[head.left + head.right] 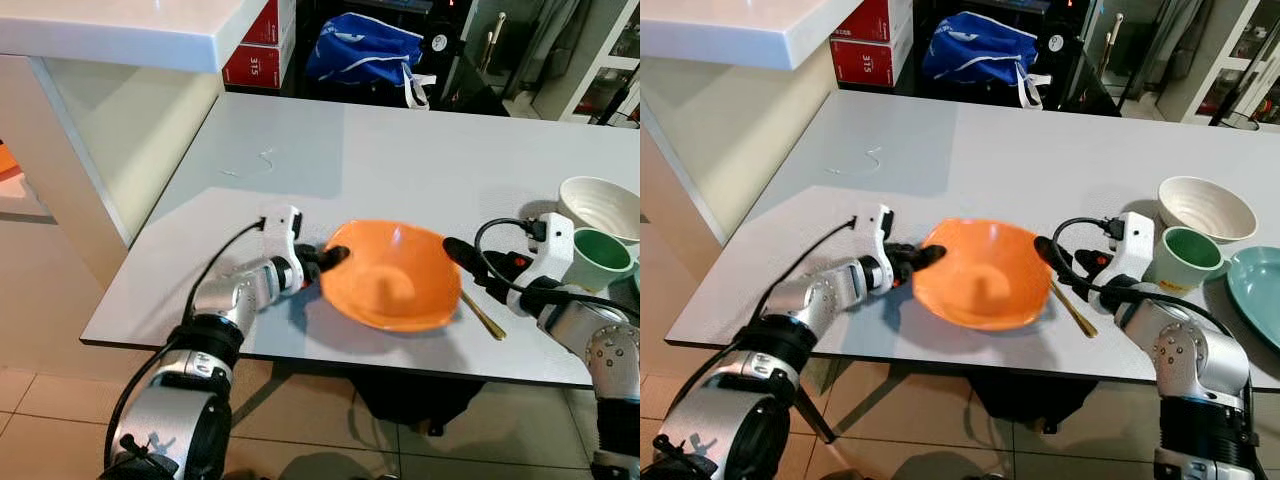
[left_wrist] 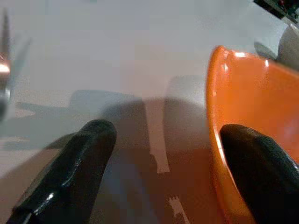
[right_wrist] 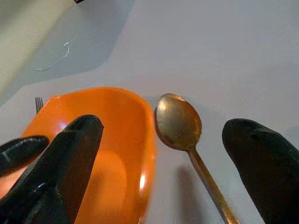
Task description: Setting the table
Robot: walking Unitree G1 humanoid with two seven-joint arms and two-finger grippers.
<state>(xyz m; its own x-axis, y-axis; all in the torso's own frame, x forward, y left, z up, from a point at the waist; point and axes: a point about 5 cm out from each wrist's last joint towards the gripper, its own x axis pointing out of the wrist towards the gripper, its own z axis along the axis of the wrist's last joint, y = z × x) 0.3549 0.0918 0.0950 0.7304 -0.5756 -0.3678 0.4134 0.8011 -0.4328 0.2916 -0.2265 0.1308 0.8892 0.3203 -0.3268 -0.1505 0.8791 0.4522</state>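
The left gripper is straddling the near-left rim of the orange bowl, one finger inside the wall and the other outside on the table, spread and not yet pinching; this looks like a rim grasp being set up so the bowl can be lifted or slid to a place setting; the right gripper is sitting wide apart at the bowl's right side, one finger over the bowl's edge and the other beyond the spoon, holding nothing; the spoon is lying just beside the bowl, probably as its cutlery; fork tines are peeking out past the bowl's far side; further right, a white bowl, a green cup and a teal plate are waiting near the table's edge.
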